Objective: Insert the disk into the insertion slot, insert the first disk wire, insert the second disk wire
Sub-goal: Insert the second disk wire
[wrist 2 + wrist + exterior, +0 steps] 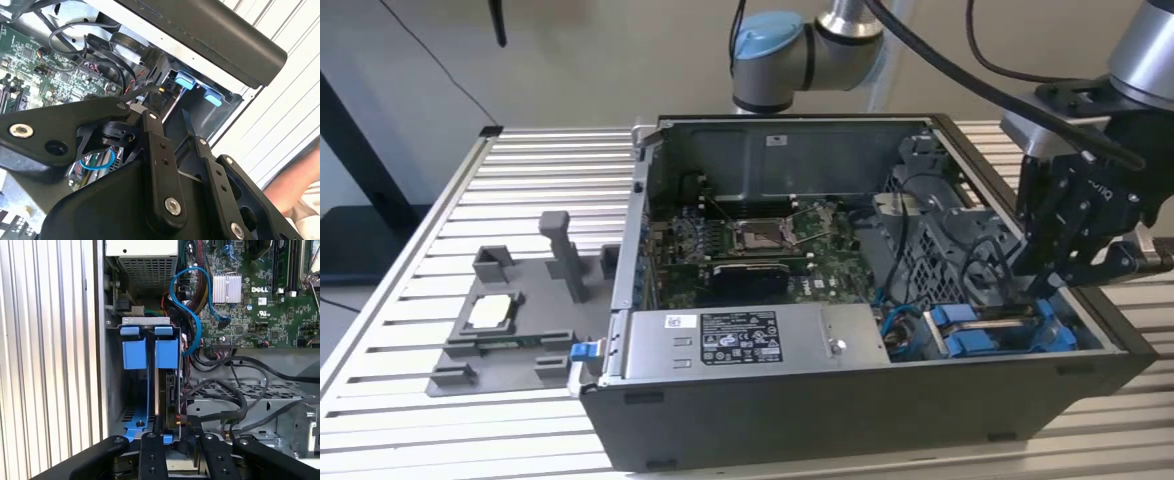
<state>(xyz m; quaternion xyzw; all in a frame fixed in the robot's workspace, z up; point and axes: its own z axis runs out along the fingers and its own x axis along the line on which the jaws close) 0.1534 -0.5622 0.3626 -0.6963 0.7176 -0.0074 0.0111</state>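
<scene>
The disk (166,354) is standing on edge inside the insertion slot (114,390). The gripper (180,437), jaws apart, is hovering astride the black wire (220,415) at the disk's connector edge. The wire step is probably underway, calling for straight, fine alignment.

light: bright, even | glare: washed-out table slats (295,85) in second wrist view | shadow: soft inside case (761,160)

Robotics lab: robot arm (774,60), opened computer case (854,410), slotted aluminium bench (547,170).
</scene>
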